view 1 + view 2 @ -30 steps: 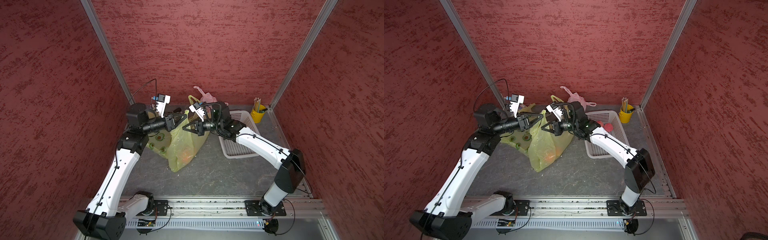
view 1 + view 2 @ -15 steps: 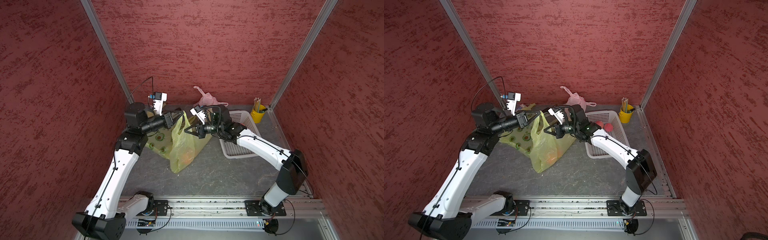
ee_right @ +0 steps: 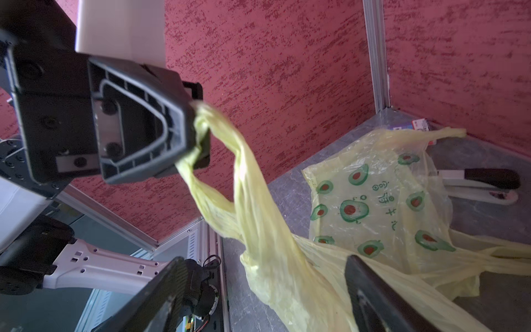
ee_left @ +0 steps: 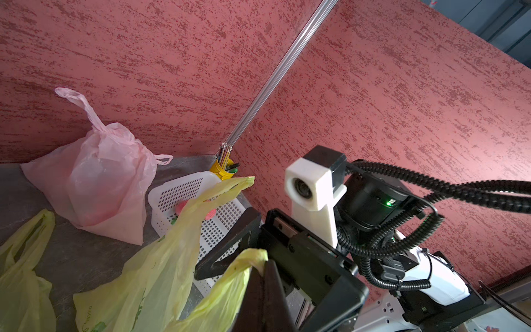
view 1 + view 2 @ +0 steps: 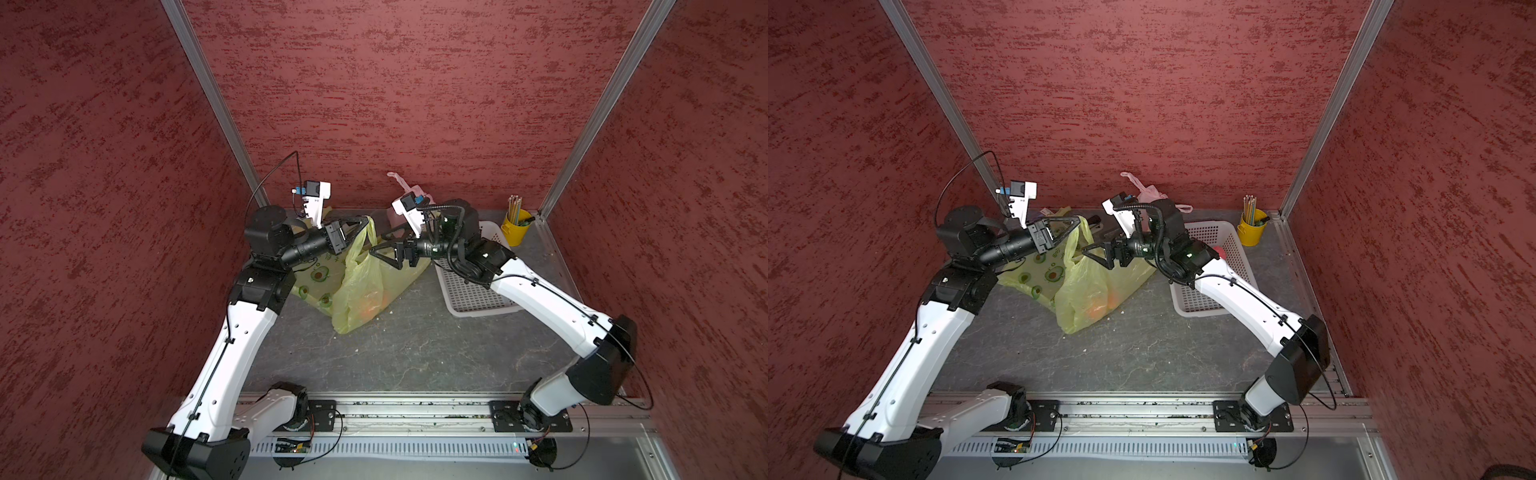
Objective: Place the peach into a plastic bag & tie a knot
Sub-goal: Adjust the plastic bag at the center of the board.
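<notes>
Two end effectors meet here: the left end effector (image 5: 365, 220) is pressed together on one handle loop (image 4: 250, 255) of the yellow plastic bag (image 5: 361, 286), lifting it taut, while the right end effector (image 3: 264, 260) stands spread beside the neck, gripping nothing, likely lining up for the free handle (image 4: 230, 186). The peach (image 5: 368, 305) glows orange inside the bag, low on the surface (image 5: 415, 353).

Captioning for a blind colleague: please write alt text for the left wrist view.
The left gripper, jaws shut, pinches one handle of a yellow plastic bag; the other handle sticks up loose. Behind: a tied pink bag and a white basket by the red wall.
</notes>
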`<state>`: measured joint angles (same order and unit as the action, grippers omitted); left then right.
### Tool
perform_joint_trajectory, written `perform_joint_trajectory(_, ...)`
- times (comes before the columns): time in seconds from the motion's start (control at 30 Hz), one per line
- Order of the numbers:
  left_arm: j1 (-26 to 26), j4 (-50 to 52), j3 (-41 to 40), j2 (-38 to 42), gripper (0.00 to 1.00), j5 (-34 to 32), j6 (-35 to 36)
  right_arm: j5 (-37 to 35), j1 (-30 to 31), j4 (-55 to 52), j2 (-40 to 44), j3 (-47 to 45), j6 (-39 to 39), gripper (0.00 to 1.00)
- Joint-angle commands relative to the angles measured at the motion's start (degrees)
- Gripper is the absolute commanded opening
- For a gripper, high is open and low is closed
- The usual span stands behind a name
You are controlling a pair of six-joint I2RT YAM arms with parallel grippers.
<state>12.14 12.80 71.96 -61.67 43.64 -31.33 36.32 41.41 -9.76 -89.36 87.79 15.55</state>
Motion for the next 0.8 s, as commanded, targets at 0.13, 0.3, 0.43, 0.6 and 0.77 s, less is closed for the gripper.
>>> perform_joint_trajectory(0.13, 1.69, -1.46, -0.07, 0.06, 0.00, -2.06, -0.93, -12.44, 3.97, -4.95, -0.86, 7.10, -2.43, 0.90)
perform_joint_trajectory(0.3, 2.00, -0.89, -0.16, 0.01, 0.00, -2.81, -0.92, -14.63, 6.06, -6.66, -2.92, 10.15, -3.29, 0.89)
perform_joint_trajectory(0.43, 2.10, -1.48, -0.27, 0.05, 0.00, -2.77, -1.48, -18.07, 7.22, -9.77, -5.14, 13.10, -4.32, 0.77)
perform_joint_trajectory(0.6, 1.98, -1.74, 0.11, -0.29, 0.00, -1.74, -1.81, -19.04, 7.37, -10.84, -5.73, 13.48, -5.12, 0.69)
perform_joint_trajectory(0.77, 1.70, -1.24, 0.14, -0.10, 0.00, -1.46, -1.62, -19.69, 7.37, -11.39, -4.00, 11.41, -6.50, 0.72)
